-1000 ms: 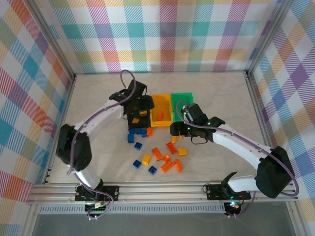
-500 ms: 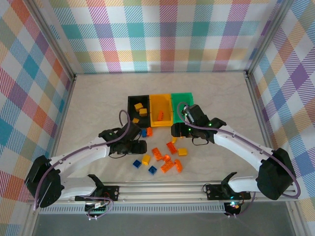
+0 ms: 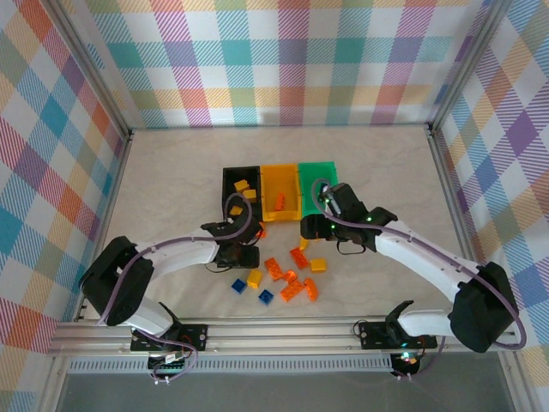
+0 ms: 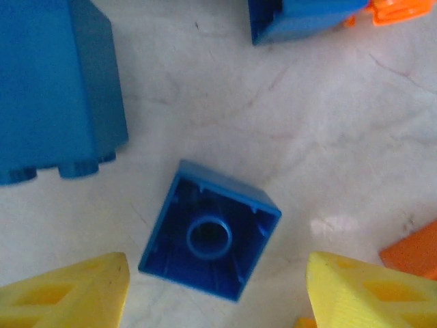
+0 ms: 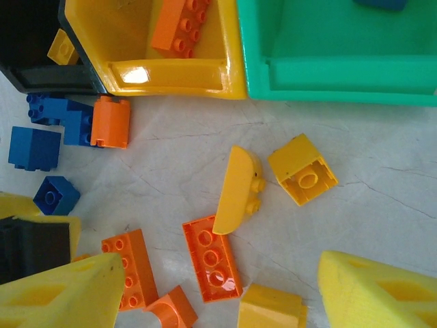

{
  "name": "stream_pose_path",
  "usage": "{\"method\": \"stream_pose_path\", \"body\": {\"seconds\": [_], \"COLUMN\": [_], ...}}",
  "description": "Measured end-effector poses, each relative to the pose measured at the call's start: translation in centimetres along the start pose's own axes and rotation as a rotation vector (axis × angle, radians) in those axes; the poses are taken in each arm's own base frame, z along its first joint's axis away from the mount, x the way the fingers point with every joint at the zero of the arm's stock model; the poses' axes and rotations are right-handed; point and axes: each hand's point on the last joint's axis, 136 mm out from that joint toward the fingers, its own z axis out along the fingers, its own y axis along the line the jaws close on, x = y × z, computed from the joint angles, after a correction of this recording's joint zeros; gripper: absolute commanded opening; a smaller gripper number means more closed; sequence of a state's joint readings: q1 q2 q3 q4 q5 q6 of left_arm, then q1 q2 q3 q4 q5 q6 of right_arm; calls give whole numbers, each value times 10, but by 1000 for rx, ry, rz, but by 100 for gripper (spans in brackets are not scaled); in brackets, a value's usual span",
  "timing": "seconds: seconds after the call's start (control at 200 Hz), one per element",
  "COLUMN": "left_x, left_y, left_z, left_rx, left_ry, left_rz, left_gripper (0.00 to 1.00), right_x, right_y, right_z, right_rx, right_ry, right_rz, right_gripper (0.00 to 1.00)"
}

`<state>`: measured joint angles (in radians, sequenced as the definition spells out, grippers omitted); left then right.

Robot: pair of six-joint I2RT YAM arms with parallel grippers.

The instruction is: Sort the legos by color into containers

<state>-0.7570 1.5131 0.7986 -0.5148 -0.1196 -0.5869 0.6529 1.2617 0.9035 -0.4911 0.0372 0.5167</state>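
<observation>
The left gripper (image 4: 215, 277) hangs low over the table with its jaws open. Its yellow, wedge-shaped fingers (image 4: 68, 290) stand either side of a small blue plastic brick (image 4: 212, 239), close to it but not touching, so nothing is gripped. That brick lies upside down, showing its hollow square underside and round centre tube. It sits to the near left of the glossy yellow-orange plastic bin (image 5: 177, 75). A larger blue block (image 4: 54, 89) lies on its side just beside it, with studs poking out along one edge.

The right gripper (image 5: 222, 266) is spread wide and holds nothing. It hovers just on the near side of the same bin, toward its right corner. Under it lie three pieces:
- an orange brick, lying hollow side up
- a yellow brick with a rounded top (image 5: 239, 188), resting against the orange brick's end
- a square yellow brick (image 5: 302, 169), turned hollow side up, slightly apart from the other two

The yellow-orange bin is rectangular and open-topped, and an orange studded brick (image 5: 181, 27) lies inside. A green plastic bin (image 5: 328, 41) of the same shape sits hard against its right wall, and a black bin (image 5: 27, 41) against its left wall holds yellow bricks (image 3: 243, 185). A smooth-sided orange brick (image 5: 109, 121) stands at the bin's near left corner. More loose orange bricks (image 3: 292, 287) lie farther out on the near side. The table (image 3: 171, 189) is pale, smooth and marble-veined.
</observation>
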Motion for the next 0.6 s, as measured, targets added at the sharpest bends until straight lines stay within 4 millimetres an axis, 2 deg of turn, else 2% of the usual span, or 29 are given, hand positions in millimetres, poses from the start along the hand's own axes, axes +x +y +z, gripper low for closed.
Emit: {"method": "stream_pose_path", "body": {"seconds": [0.315,0.48,0.6], "left_x": [-12,-16,-18], "left_y": [9,5,3], "left_z": [9,12,12], "left_rx": [-75,-67,-59], "left_ry": [-44,-57,-63], "left_rz": [52,85,97], "left_gripper": [57,44,39], "right_x": [-4,-4,-3], "right_y": [-6,-6,-6], "right_z": [-4,-4,-4], "right_rx": [8,8,8], "right_ry": [-17,-17,-16], "right_rz": [14,14,15], "right_gripper": [75,75,75]}}
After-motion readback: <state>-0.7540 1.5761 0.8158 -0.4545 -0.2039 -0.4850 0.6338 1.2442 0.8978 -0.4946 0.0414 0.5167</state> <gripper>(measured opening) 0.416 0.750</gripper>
